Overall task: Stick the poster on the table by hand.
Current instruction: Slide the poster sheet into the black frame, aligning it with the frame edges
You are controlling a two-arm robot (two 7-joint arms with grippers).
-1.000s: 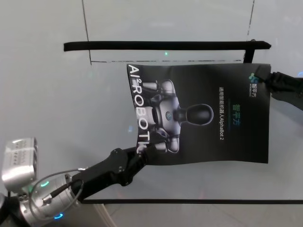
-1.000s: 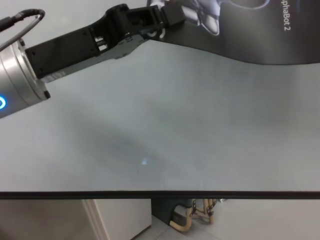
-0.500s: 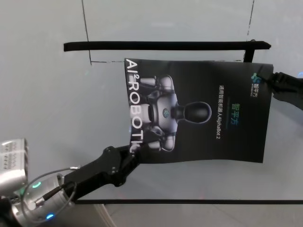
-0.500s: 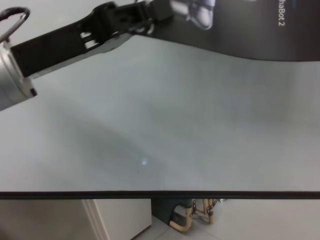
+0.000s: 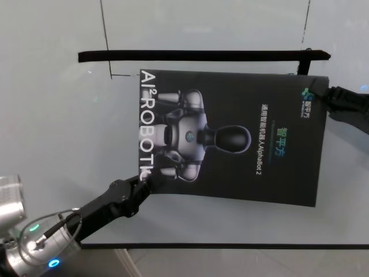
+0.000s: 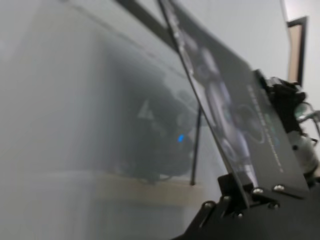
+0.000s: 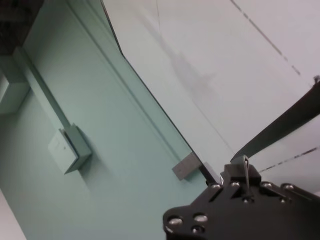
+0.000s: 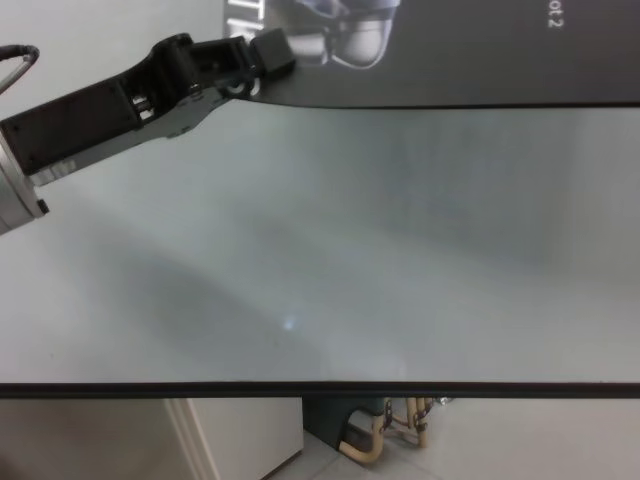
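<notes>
The dark poster (image 5: 230, 138) with the silver robot and white "ROBOT" letters is stretched flat between my two grippers over the pale grey table (image 5: 52, 127). My left gripper (image 5: 144, 180) is shut on its near left corner. My right gripper (image 5: 324, 97) is shut on its far right corner. In the chest view the left gripper (image 8: 268, 50) holds the poster's (image 8: 450, 50) lower edge. The left wrist view shows the poster (image 6: 225, 110) edge-on, running away from the gripper (image 6: 245, 192). The right wrist view shows the gripper (image 7: 243, 170) pinching the thin sheet (image 7: 280, 125).
A long black bar (image 5: 202, 56) lies across the table just beyond the poster. The table's dark front edge (image 8: 320, 388) runs across the chest view, with bare tabletop (image 8: 350, 250) between it and the poster. A wall with small grey boxes (image 7: 70, 147) shows in the right wrist view.
My left gripper has moved left, pulling the poster's near left corner with it. The curled left edge has straightened. The right gripper has stayed in place.
</notes>
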